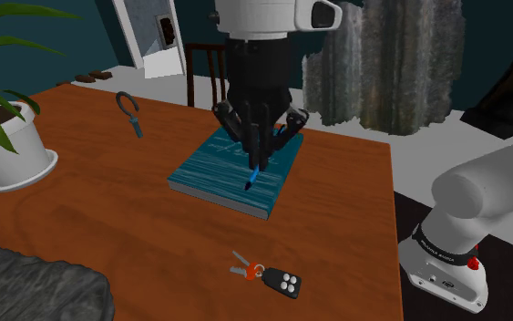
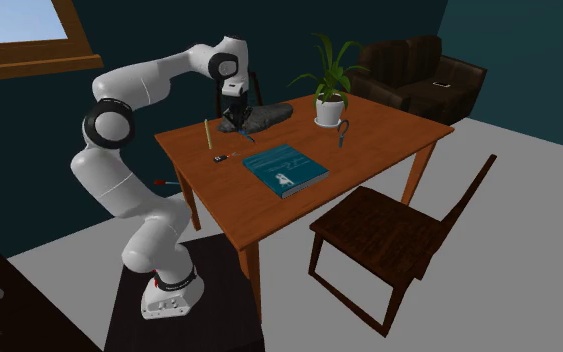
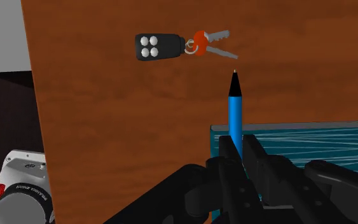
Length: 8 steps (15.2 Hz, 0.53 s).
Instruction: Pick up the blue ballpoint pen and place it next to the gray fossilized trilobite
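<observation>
Gripper: my gripper [image 1: 256,146] hangs over the teal book [image 1: 207,175], fingers pinched on the blue pen.
Pen: the blue pen [image 3: 235,111] sticks out from between my fingertips [image 3: 227,151], tip pointing away from the hand. In the shoulder view it slants down toward the book's cover.
Why held so: I grip the rear of the barrel, so most of the pen shows ahead of me. That lets me watch the tip as I lower it.
Height: from the second exterior view I judge the pen is clear of the book, though I cannot tell by how much.
Trilobite: the gray trilobite [image 1: 26,283] lies at the near left corner of the table [image 1: 108,219] in the shoulder view, well apart from the pen.
Keys: a black fob with keys [image 1: 268,276] lies on the wood near the book's near edge, to the right of the trilobite.
Stage: the pick looks done; the carry and the placing remain.
Next move, as I judge: travel near and left, then come down on bare wood just beside the trilobite, not on it.
Risk: the pen is round, so it may roll once let go.
</observation>
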Motion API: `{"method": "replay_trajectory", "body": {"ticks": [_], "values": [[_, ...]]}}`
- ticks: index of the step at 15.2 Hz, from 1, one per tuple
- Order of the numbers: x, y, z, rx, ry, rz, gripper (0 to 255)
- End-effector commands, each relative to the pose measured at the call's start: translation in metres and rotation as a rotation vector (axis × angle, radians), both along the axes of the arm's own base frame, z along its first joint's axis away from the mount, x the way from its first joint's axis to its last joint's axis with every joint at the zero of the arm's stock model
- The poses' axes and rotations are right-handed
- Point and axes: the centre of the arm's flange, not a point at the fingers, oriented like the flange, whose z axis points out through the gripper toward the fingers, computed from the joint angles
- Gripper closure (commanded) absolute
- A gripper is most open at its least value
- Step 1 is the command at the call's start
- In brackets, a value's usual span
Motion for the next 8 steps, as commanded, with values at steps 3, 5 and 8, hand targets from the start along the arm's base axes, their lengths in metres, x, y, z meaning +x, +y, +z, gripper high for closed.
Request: {"method": "replay_trajectory", "body": {"ticks": [3,5,8], "values": [[0.009,0.053,0.0,0.004,0.0,-0.001,255],[0.013,0.079,0.0,0.004,0.0,-0.001,255],[0.018,0.119,0.0,0.004,0.0,-0.001,255]]}}
